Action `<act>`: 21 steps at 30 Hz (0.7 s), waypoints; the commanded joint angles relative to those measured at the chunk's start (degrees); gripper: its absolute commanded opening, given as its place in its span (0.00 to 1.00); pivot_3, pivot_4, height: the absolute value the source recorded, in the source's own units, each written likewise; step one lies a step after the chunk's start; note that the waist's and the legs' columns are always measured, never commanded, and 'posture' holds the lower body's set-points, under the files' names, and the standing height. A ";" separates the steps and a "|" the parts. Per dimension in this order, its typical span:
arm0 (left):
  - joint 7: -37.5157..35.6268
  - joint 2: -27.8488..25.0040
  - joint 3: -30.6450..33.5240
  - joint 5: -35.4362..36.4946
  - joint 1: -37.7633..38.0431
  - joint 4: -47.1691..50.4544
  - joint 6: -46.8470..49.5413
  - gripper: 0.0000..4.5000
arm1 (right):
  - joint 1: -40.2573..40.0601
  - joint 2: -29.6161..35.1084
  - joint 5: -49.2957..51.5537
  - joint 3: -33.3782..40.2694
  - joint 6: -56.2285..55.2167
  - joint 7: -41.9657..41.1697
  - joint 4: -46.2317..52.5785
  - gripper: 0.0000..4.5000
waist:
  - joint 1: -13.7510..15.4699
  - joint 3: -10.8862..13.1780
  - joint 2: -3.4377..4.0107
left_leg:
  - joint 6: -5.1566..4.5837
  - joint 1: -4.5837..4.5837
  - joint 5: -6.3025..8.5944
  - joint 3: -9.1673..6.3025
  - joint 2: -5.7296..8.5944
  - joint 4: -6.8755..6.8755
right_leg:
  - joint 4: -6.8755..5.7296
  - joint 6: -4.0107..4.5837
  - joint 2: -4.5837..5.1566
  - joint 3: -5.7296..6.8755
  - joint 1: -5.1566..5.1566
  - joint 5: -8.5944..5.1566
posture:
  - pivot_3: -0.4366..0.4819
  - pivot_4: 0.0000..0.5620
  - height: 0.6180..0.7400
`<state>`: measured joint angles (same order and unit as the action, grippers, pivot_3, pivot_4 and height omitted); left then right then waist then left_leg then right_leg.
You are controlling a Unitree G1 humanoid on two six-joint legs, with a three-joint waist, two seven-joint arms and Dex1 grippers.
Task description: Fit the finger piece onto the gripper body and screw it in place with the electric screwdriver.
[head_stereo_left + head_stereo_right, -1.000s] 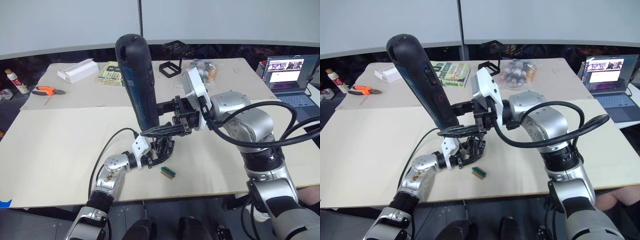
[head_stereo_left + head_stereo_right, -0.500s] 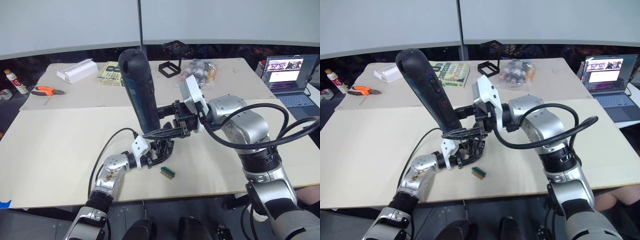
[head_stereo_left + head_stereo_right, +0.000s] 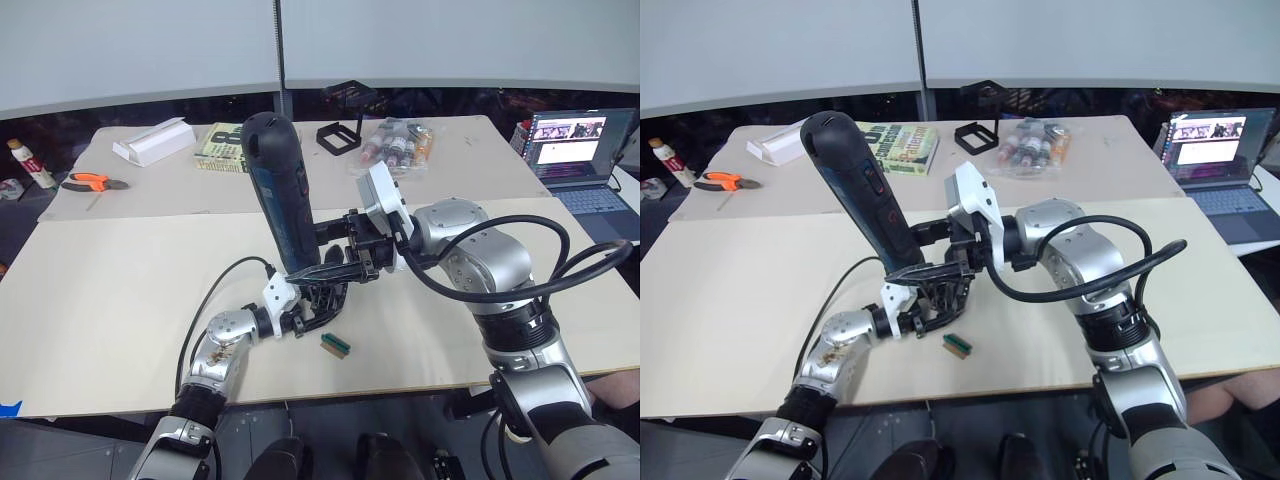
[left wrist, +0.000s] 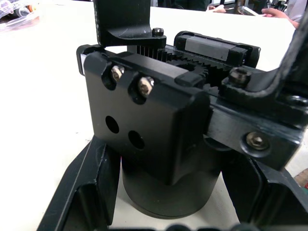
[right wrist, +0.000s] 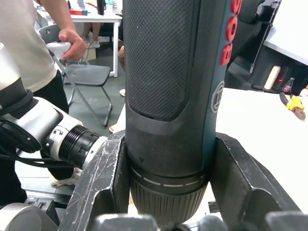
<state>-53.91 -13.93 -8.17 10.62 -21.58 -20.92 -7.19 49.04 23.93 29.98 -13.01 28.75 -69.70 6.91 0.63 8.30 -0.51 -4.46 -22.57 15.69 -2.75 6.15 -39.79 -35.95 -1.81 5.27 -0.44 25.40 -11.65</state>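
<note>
— Left eye view first: what's the right gripper (image 3: 335, 262) doing?

— It's clamped around the electric screwdriver (image 3: 279, 190), low on the barrel. The tool stands nearly upright, leaning a bit toward the robot's left, butt end up and tip pointing down at the table (image 3: 120, 290). In the right wrist view you can see the two fingers (image 5: 103, 178) pressed against either side of the grip.

— And the left gripper (image 3: 305, 310)?

— It's closed on the gripper body (image 4: 159, 130), right under the screwdriver's tip, near the front edge of the table. The left wrist view shows the black block sitting between the fingers, with two screw heads and two bare holes on its face and a toothed rack along the top.

— Is the finger piece on?

— I can't tell from here; there's a black part at the top of the block, but I wouldn't swear which piece it is.

— Anything else on the table?

— A small green block (image 3: 336, 344) just beside the left gripper, on its right. Further back, orange-handled pliers (image 3: 94, 182), a white box (image 3: 154, 140), a book (image 3: 898, 146), a bag of small bottles (image 3: 398, 146), and a laptop (image 3: 582, 150) off to the right.
</note>
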 commanded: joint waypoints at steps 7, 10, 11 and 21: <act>-0.39 0.12 -1.04 0.01 1.11 1.15 0.53 0.55 | 1.36 -0.58 -0.05 1.89 -2.45 0.58 1.74 0.43 | -0.01 0.00 0.00 | 0.00 0.00 0.00 0.00 0.00 0.00 | 0.00 0.00 0.00 0.00 0.00 0.00 | 0.48 0.27 1.00; -0.41 0.13 -1.05 0.01 1.11 1.06 0.47 0.55 | 1.70 -0.56 -0.13 2.14 -2.65 0.54 1.33 0.43 | 0.00 0.00 0.00 | 0.00 0.00 0.00 0.00 0.00 0.00 | 0.00 0.00 0.00 0.00 0.00 0.00 | 0.48 0.27 1.00; -0.41 0.14 -1.06 0.00 1.10 1.02 0.45 0.55 | 1.80 -0.54 -0.14 2.21 -2.72 0.53 1.22 0.43 | -0.01 0.00 0.00 | 0.00 0.00 0.00 0.00 0.00 0.00 | 0.00 0.00 0.00 0.00 0.00 0.00 | 0.48 0.27 1.00; -0.34 0.28 -1.08 -0.01 1.06 0.80 0.32 0.55 | 2.09 -0.37 -0.75 2.29 -3.31 0.25 0.19 0.43 | 0.01 0.00 0.00 | 0.00 0.00 0.00 0.00 0.00 0.00 | 0.00 0.00 0.00 0.00 0.00 0.00 | 0.48 0.27 1.00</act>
<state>-53.85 -13.85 -8.30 10.63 -21.46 -20.81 -7.20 49.15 23.71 28.30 -12.86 27.43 -69.68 6.08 0.64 8.30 -0.51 -4.46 -22.57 15.69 -2.75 6.15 -39.79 -35.95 -1.81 5.27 -0.43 25.40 -11.65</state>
